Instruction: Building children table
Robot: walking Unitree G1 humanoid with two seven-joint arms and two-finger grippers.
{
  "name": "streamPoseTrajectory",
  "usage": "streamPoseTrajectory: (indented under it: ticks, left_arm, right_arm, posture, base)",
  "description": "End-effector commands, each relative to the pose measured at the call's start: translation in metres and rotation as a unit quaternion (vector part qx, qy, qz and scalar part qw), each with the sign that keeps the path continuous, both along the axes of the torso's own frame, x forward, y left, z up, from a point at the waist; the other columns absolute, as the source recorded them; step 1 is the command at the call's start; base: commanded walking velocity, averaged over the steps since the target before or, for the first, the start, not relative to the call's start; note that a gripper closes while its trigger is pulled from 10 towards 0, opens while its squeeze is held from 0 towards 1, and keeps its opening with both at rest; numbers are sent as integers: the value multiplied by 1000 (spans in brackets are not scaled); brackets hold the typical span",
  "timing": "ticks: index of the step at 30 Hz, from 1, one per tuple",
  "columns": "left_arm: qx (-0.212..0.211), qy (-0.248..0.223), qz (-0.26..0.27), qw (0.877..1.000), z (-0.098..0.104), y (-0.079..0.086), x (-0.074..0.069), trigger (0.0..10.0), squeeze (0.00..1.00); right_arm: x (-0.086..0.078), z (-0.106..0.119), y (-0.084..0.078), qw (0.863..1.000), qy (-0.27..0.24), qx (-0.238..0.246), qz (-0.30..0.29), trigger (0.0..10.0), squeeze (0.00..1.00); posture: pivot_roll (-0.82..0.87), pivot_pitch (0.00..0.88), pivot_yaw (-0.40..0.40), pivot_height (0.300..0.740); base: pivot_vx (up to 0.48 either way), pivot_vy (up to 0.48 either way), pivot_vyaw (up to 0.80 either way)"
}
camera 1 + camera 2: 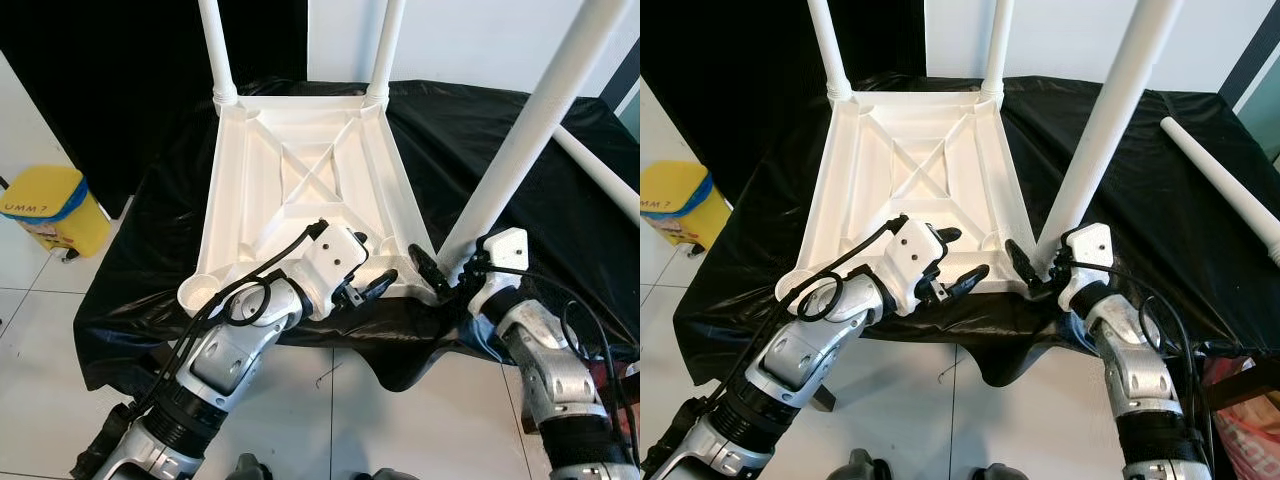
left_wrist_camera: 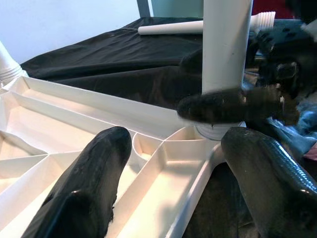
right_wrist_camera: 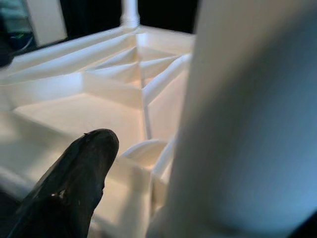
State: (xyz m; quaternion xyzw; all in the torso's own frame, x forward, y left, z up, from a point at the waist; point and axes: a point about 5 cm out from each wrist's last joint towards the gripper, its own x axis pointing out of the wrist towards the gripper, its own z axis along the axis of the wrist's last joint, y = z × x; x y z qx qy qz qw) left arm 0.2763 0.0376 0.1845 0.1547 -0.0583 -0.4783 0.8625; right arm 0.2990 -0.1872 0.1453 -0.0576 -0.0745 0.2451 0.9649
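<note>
So I've got the white plastic tabletop (image 1: 300,180) lying upside down on a surface draped in black cloth (image 1: 480,130), ribs facing up so the corner sockets are reachable. Two legs (image 1: 215,50) already stand in the far corners. My right gripper (image 1: 432,272) is open around the base of the third leg (image 1: 520,130), which stands in the near right socket; it leans a bit, so I'd guess it isn't fully seated. My left gripper (image 1: 365,290) sits released at the tabletop's near edge, probably to steady it. The fourth leg (image 1: 1220,180) lies loose on the cloth. Near left socket (image 1: 200,290) is empty. White tile floor, yellow bin (image 1: 50,210) off left.
</note>
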Motion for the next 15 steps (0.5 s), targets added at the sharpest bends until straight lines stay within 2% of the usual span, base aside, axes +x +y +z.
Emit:
streamPoseTrajectory:
  ticks: [1,3,4,5,6,15]
  left_arm:
    - [14,9,-39,999,-3,-4,-4,10000,0]
    - [14,9,-38,999,-3,-4,-4,10000,0]
    - [14,8,-37,999,-3,-3,-4,10000,0]
    - [14,8,-37,999,-3,-3,-4,10000,0]
    - [14,8,-36,999,-2,-3,-4,10000,0]
    - [16,10,-35,999,-3,-1,-6,10000,0]
  right_arm:
    - [0,-4,-2,1000,13,-2,6,10000,0]
    - [0,-7,-3,1000,22,-12,17,10000,0]
    - [1,-10,-5,999,30,-21,25,3725,0]
    - [1,-10,-5,999,30,-21,25,3725,0]
    - [0,-13,-6,999,34,-25,30,0,0]
    - [-3,-24,-16,998,56,-30,26,0,0]
  posture:
    - [2,69,-61,740]
    - [6,68,-62,740]
    - [6,68,-62,740]
    - [6,68,-62,740]
    - [6,68,-62,740]
    - [9,73,-57,740]
  base:
    - [0,0,0]
    - [0,0,0]
    - [0,0,0]
    - [0,0,0]
    - [0,0,0]
    - [0,0,0]
